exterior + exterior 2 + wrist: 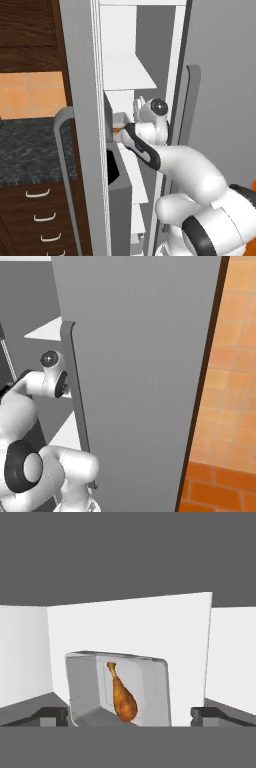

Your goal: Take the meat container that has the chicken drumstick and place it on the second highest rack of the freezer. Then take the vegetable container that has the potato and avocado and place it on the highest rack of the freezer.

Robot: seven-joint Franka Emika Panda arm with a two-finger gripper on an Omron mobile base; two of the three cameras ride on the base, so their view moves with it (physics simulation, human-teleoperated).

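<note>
We see the two-finger dark-tipped pincer point(130, 714) spread wide, released — the grey rectangular meat container point(150, 687) sits between and just beyond its tips on a white freezer shelf point(30, 704), orange-brown chicken drumstick point(121, 696) lying lengthwise, bone end away from the pincer.

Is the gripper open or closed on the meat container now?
Open. In the hand view the two fingertips stand wide apart on either side of the meat container, which holds the chicken drumstick.

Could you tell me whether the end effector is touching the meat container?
Apart: in the hand view the fingertips flank the meat container with visible gaps.
</note>
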